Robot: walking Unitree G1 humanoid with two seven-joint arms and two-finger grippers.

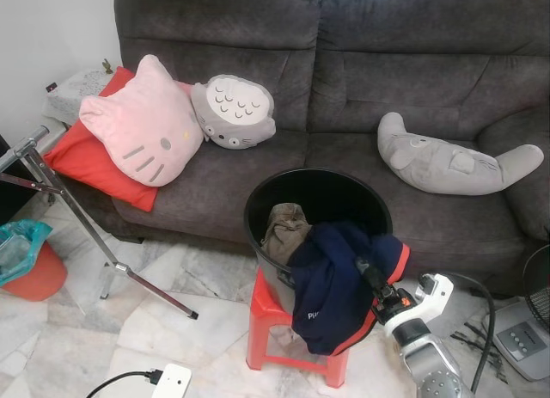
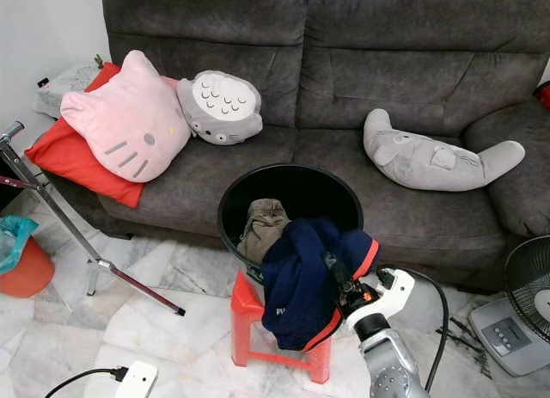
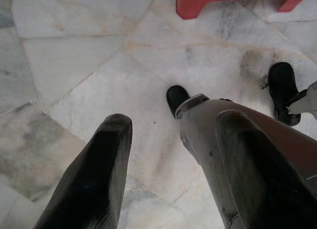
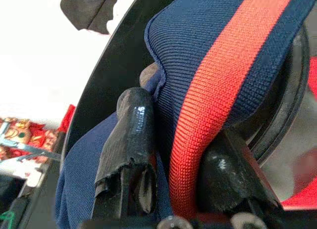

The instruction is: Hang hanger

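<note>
One red stool (image 1: 273, 316) stands on marble floor (image 1: 94, 329).

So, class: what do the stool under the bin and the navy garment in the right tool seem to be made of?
Stool: likely moulded plastic, with its even glossy red surface and one-piece legs.
Navy garment: a knitted fabric, its ribbed weave and red stripe clear in the right wrist view, pinched by the right tool.

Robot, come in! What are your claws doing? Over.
Right claw shut on navy garment draped over black bucket. Left claw open above floor. No hanger seen.
</note>
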